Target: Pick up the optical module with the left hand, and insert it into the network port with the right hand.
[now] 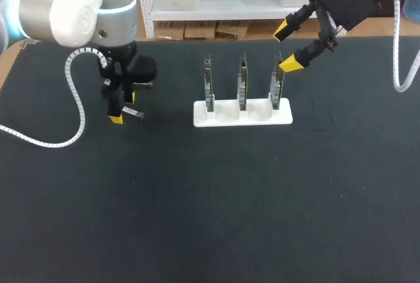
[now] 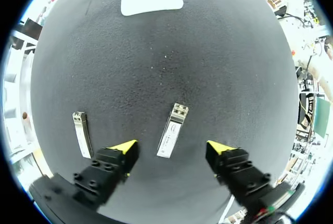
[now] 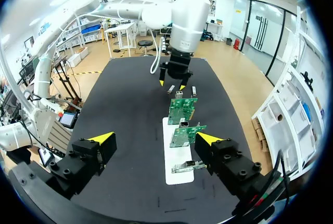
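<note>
Your left gripper, open at the head view's left, straddles the module lying flat on the table, long axis across the closing line; your right gripper, open, hangs well apart.

No words, numbers or signs can be read. The optical module lying on the table carries a pale label, its print too small to make out.
</note>
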